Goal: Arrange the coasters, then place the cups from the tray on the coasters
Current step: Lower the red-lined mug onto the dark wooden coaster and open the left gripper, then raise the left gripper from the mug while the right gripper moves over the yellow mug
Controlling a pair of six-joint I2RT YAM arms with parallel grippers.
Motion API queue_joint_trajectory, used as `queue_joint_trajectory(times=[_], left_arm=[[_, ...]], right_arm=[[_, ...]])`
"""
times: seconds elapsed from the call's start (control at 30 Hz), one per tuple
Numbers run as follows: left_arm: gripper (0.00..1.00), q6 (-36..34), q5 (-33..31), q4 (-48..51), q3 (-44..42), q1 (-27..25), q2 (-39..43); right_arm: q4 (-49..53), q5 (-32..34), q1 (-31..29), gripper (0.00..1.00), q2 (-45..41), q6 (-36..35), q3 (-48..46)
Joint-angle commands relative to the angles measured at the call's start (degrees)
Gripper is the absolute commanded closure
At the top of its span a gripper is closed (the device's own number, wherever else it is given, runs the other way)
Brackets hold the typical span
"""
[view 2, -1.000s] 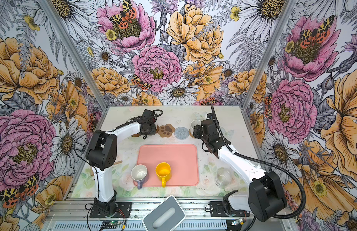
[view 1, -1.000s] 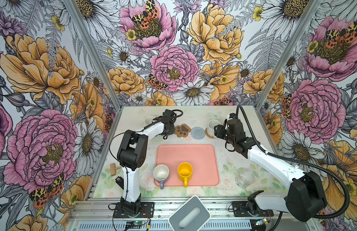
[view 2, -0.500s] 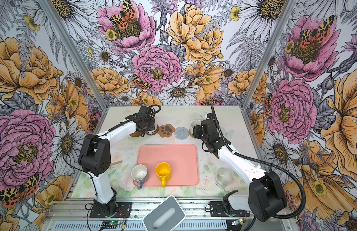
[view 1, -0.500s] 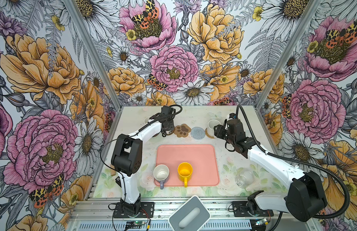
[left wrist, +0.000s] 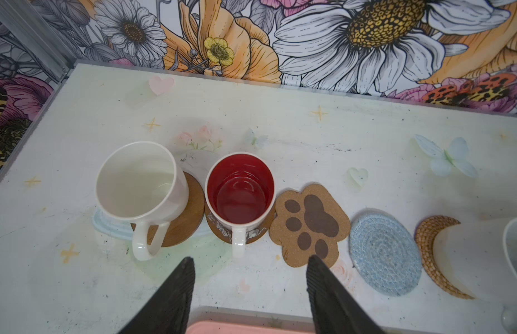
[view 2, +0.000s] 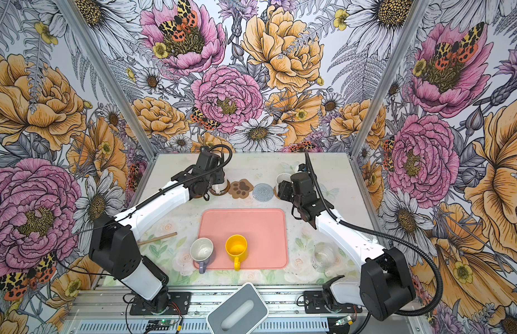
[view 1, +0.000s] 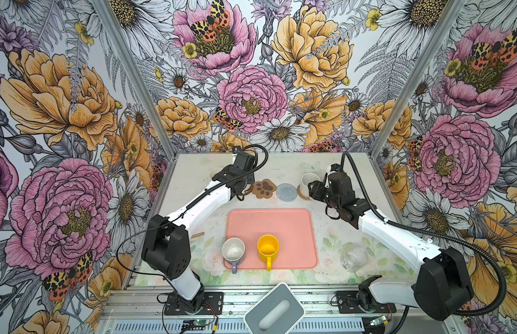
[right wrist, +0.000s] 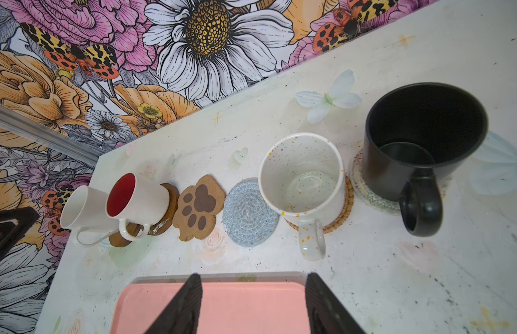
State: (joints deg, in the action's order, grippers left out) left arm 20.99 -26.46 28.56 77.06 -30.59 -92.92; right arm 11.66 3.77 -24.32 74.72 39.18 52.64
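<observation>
Both top views: tray [view 1: 280, 222] mid-table, yellow cup [view 1: 268, 248] at its 6 o'clock edge, lavender cup [view 1: 233, 251] at 7 o'clock (possibly overhanging the rim).

Left wrist view: left gripper [left wrist: 250, 258] spread, empty, just short of the red-lined cup [left wrist: 240, 191] on its brown disc [left wrist: 219, 234].

Right wrist view: right gripper [right wrist: 253, 275] spread, empty; speckled cup [right wrist: 302, 176] on the tan woven coaster [right wrist: 337, 227].
</observation>
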Motion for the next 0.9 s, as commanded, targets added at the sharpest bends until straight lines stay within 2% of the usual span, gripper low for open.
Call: queue_joint_trajectory(times=[0.0,0.2,0.37,0.53,0.7,0.87], left_arm=[[0.32,-3.3,-4.4,-5.0,-4.0,-1.6,1.9],[0.30,-4.5,-3.4,-10.9,-10.6,-2.5,7.5],[0.19,-5.3,-1.5,-18.4,-17.8,-2.4,14.5],[0.16,-6.2,0.0,-23.1,-22.9,-1.2,20.5],[0.12,-5.2,2.1,-27.3,-28.2,2.2,24.4],[0.12,-1.9,6.3,-28.1,-30.6,6.9,25.6]], right_arm=[[-0.8,-0.4,-1.5,0.40,-0.2,-0.5,1.6],[0.0,0.0,-5.1,0.39,2.2,-0.6,4.8],[1.8,1.5,-9.5,0.38,2.7,-2.7,8.8],[2.6,4.2,-14.1,0.37,0.3,-4.3,9.8],[5.8,2.5,-18.6,0.37,-2.5,-4.5,9.1],[16.1,4.4,-25.3,0.37,-4.4,-5.5,11.9]])
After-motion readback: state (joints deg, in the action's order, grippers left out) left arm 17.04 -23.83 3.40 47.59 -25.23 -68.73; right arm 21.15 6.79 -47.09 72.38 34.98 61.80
